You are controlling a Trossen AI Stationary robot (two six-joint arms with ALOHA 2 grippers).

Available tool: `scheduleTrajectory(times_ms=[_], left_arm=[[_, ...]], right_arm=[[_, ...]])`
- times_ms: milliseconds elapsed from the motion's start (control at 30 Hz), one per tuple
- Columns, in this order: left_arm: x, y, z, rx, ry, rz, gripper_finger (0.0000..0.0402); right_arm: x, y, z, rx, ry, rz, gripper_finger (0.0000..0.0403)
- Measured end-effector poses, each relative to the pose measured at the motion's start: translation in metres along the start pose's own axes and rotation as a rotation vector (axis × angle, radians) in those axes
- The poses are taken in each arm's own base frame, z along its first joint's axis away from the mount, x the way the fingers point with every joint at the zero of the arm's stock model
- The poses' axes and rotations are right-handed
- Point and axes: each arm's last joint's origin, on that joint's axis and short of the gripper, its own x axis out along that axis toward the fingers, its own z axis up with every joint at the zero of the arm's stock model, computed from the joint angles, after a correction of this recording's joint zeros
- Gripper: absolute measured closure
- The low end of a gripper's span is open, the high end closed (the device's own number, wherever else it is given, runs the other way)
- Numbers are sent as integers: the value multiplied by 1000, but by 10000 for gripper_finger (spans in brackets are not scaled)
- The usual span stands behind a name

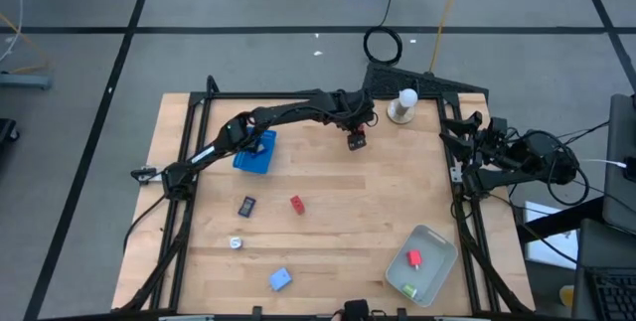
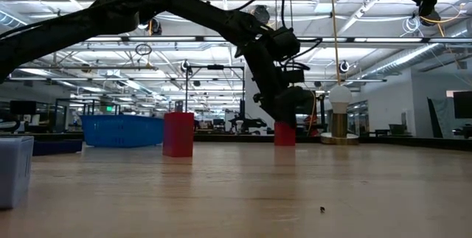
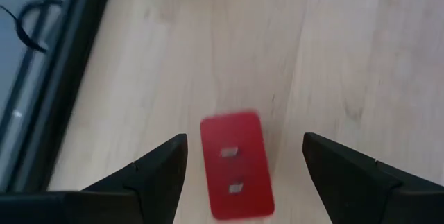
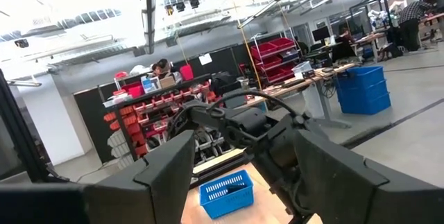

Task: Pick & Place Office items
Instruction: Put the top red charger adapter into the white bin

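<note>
Left wrist view: we see our left gripper (image 3: 243, 165) over a red block (image 3: 236, 165), fingers apart, block lying between them on the table (image 1: 338, 202), toward twelve o'clock. Our right gripper (image 4: 239, 158) waits at three o'clock, fingers apart.

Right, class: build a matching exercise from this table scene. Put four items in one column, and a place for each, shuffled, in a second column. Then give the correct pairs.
Items
1. red block
2. blue basket
3. white knob-topped stand
4. translucent tray

Places
A. near corner of the table on the right arm's side
B. far edge of the table, toward the right arm's side
C. between the open fingers of the left gripper
D. under the left arm, on the table's left half

Pairs: 1-C, 2-D, 3-B, 4-A
</note>
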Motion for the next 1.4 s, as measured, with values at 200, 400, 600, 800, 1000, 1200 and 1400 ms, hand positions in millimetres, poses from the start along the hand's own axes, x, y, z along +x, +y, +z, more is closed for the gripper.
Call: scheduleTrajectory(times_ms=[200,400,600,800,1000,1200,1400], left_arm=[[0,2,0,18,2,8,119],[0,3,-1,17,1,9,120],[6,3,-3,21,12,8,172],[5,3,-2,51,1,2,272],[5,3,-2,53,-1,-8,279],[5,0,-2,92,7,28,279],[5,-2,1,103,-2,66,279]], right_arm=[[0,0,0,1,-1,0,161],[0,0,0,5,-1,0,161],[0,0,0,8,-1,0,161],[0,0,0,9,-1,0,161],[0,0,0,9,-1,0,161],[0,0,0,9,-1,0,161],[0,0,0,9,-1,0,161]])
